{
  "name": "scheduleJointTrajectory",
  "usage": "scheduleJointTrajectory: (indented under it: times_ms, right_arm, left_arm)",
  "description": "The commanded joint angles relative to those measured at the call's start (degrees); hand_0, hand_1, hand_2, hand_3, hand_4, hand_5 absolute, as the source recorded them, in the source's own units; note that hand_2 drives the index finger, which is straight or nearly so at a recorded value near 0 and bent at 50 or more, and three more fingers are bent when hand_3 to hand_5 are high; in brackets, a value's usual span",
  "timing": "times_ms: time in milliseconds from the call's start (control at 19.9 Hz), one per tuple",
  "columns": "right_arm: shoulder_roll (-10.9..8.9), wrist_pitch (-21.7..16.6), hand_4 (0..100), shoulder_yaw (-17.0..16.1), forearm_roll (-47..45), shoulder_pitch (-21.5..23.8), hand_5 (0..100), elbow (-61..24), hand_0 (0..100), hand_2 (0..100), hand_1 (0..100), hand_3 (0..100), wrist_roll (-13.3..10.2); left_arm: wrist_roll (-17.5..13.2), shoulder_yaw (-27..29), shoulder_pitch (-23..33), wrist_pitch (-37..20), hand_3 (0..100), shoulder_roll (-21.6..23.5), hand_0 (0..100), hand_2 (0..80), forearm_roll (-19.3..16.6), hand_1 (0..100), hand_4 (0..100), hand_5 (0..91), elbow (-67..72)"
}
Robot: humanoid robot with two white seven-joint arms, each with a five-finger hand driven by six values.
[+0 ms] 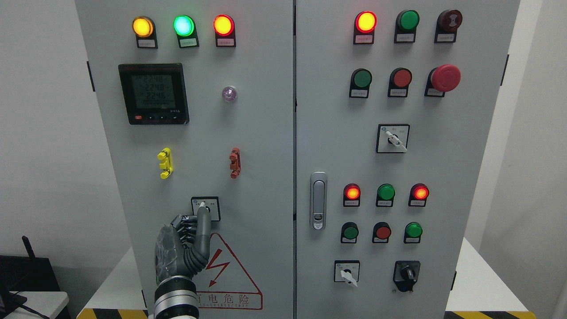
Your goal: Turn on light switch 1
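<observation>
Raised against the lower left door of the grey control cabinet (266,177), the left hand (184,248) is being shown with its index finger (203,221) extended upward and the other fingers curled in against the palm, nothing being gripped. The fingertip is being held on the small rotary switch (206,208) at the bottom of that door, and part of the switch knob is being covered by it, so the knob's setting cannot be told. The forearm is being cut off by the bottom edge of the picture. The red warning triangle (232,277) beside the wrist is being partly hidden by the hand. The digital meter (153,94) is being shown lit, but its figures are too blurred to be read with confidence, and the labels under the indicator lamps (184,25) are too small to make out. Open panel surface is being left around the switch on its right and above, up to the yellow clip (165,163) and the red clip (234,163).
</observation>
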Motion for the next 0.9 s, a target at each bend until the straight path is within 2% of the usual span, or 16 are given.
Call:
scheduleJointTrajectory:
  times_ms: [0, 201, 602, 852]
  right_arm:
    - [0.02, -0.04, 0, 0.97, -1.4, 0.04, 0, 0.0, 12, 0, 39, 0, -0.04]
    - [0.02, -0.04, 0, 0.97, -1.4, -0.05, 0, 0.0, 12, 0, 39, 0, -0.04]
    - [0.02, -0.04, 0, 0.97, -1.4, 0.04, 0, 0.0, 12, 0, 39, 0, -0.04]
    - [0.02, 0.05, 0, 0.97, -1.4, -0.05, 0, 0.0, 12, 0, 39, 0, -0.04]
  left_arm:
    - [-0.08, -0.01, -0.21, -0.07, 80, 0.08, 50, 43.6, 0.0, 21, 86, 88.1, 0.13]
    - [-0.08, -0.01, -0.48, -0.07, 81, -0.01, 52, 43.7, 0.09, 21, 86, 88.1, 0.22]
    - [-0.08, -0.01, -0.48, -0.16, 83, -0.01, 71, 43.6, 1.14, 13, 87, 88.2, 0.13]
    - [-0.08, -0.01, -0.56, -0.16, 86, -0.01, 77, 43.5, 1.23, 10, 88, 88.2, 0.13]
